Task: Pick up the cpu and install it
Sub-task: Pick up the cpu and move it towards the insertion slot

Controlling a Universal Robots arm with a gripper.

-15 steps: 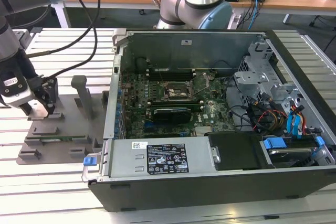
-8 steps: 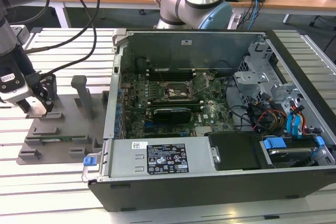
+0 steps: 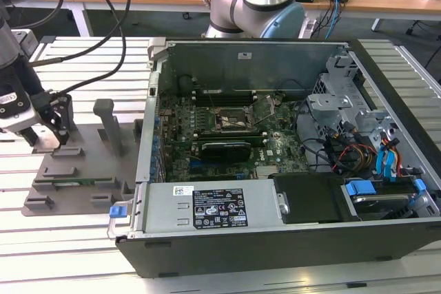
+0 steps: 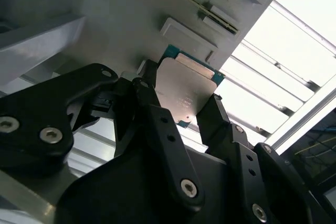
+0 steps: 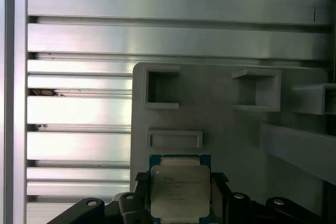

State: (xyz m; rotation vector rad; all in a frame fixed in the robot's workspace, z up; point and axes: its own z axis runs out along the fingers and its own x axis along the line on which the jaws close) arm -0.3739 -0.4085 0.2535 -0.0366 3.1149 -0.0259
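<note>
Exterior view, gripper (image 3: 52,125): low over the grey holder tray (image 3: 76,177) at the exterior view's left, well apart from the open computer case (image 3: 386,87); down there for the pick-up, by the look of it.
Exterior view, socket (image 3: 238,118): bare in the middle of the green board inside the case, its cover plate seemingly tilted up, left open to receive a chip.
Second wrist view, cpu (image 4: 189,90): flat between two black fingers (image 4: 152,108), silver top facing the camera, green rim showing at the corners, just above the tray.
Second wrist view, grip: pressed in on two opposite edges of the cpu; probably held by the edges to keep it level and spare the underside.
First wrist view, cpu (image 5: 180,190): squared up between the fingertips, near edge of the tray (image 5: 220,119) around it, empty pockets and ridges further along.
First wrist view, table (image 5: 79,40): slatted metal, beside and beyond the tray.
Lifted or seated: lifted a little.
Stage, as judged: grasp made, install not yet done.
</note>
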